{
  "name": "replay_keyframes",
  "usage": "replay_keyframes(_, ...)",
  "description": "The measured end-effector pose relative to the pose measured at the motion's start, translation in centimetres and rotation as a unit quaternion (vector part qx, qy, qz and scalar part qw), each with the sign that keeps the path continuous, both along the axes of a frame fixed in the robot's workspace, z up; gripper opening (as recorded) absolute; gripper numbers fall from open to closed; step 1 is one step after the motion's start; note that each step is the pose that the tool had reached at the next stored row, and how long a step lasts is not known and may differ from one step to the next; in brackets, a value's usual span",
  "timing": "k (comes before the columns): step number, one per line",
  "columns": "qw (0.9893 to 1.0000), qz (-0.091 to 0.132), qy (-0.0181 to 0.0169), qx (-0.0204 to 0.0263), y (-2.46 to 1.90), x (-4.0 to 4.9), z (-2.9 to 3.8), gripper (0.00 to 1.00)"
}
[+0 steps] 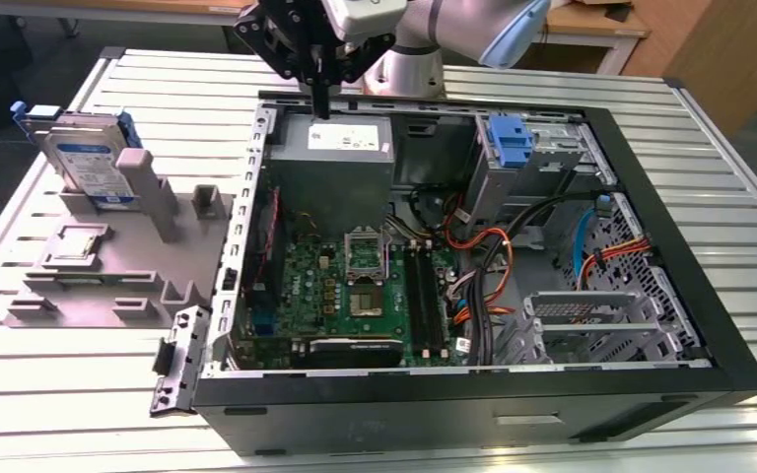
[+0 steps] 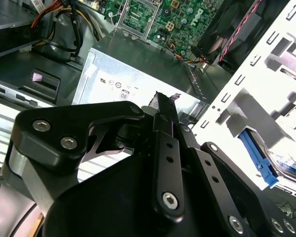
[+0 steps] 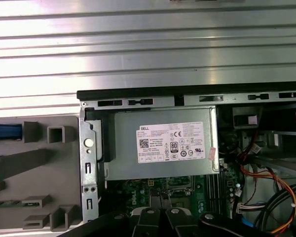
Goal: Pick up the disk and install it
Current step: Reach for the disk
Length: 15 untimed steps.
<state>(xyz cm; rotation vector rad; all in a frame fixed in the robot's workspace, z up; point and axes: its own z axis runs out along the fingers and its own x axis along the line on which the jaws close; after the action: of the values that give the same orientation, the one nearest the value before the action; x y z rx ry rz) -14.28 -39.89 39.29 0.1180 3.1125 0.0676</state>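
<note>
Gripper (image 1: 322, 110) of mine is pinched together on nothing, hanging over the open computer case (image 1: 694, 296) right above the power supply (image 1: 332, 168). Nothing's done yet imo: the grey holder (image 1: 103, 266) on the exterior view's left has the disk (image 1: 90, 158) standing upright in it, well apart from me, not picked up or installed

Labelled disk (image 1: 87, 155) upright in grey stand (image 1: 103, 261)
</note>
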Motion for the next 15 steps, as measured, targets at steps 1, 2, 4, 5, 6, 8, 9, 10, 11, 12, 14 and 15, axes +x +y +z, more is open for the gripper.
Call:
replay_keyframes(1,1.0,0.0,0.0,0.0,0.0,-0.02,0.0,0.1)
replay_keyframes(2,1.0,0.0,0.0,0.0,0.0,-0.03,0.0,0.1)
replay_keyframes(4,1.0,0.0,0.0,0.0,0.0,-0.06,0.0,0.1)
replay_keyframes(5,1.0,0.0,0.0,0.0,0.0,-0.08,0.0,0.1)
replay_keyframes(6,1.0,0.0,0.0,0.0,0.0,-0.1,0.0,0.1)
replay_keyframes(8,1.0,0.0,0.0,0.0,0.0,-0.14,0.0,0.1)
replay_keyframes(9,1.0,0.0,0.0,0.0,0.0,-0.43,0.0,0.1)
replay_keyframes(10,1.0,0.0,0.0,0.0,0.0,-0.77,0.0,0.1)
replay_keyframes(11,1.0,0.0,0.0,0.0,0.0,-0.78,0.0,0.1)
replay_keyframes(12,1.0,0.0,0.0,0.0,0.0,-0.8,0.0,0.1)
replay_keyframes(14,1.0,0.0,0.0,0.0,0.0,-0.93,0.0,0.1)
replay_keyframes(15,1.0,0.0,0.0,0.0,0.0,-1.0,0.0,0.1)
